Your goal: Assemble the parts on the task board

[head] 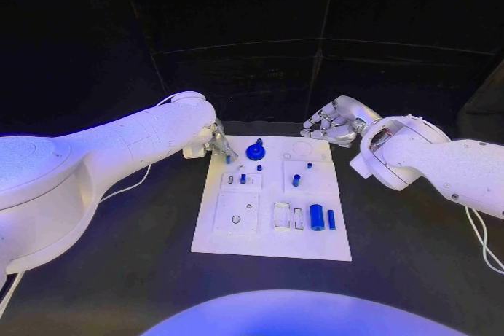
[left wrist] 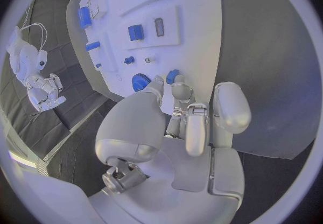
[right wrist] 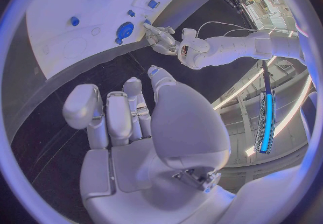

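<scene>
The white task board (head: 275,197) lies in the lower middle of the head view, on the black table (head: 126,278). Along its near right edge sit a blue cylinder (head: 316,217) and a thinner blue pin (head: 332,219), side by side, next to a pale rectangular recess. Higher up, a small blue peg (head: 296,180) stands right of centre and another small blue peg (head: 242,178) left of centre. Near the board's far edge, at the upper middle of the frame, stands a blue gear with a knob (head: 256,151).

The left hand (head: 215,145) reaches the board's upper left corner. In the left wrist view its fingers (left wrist: 180,90) are still part open at a small blue part (left wrist: 172,76) just beside the gear, the fingertips narrow around it and low over the board.

The right hand (head: 334,124) hovers off the board's upper right corner, above the table; its fingers (right wrist: 118,116) are loosely curled, apart, and hold nothing.
</scene>
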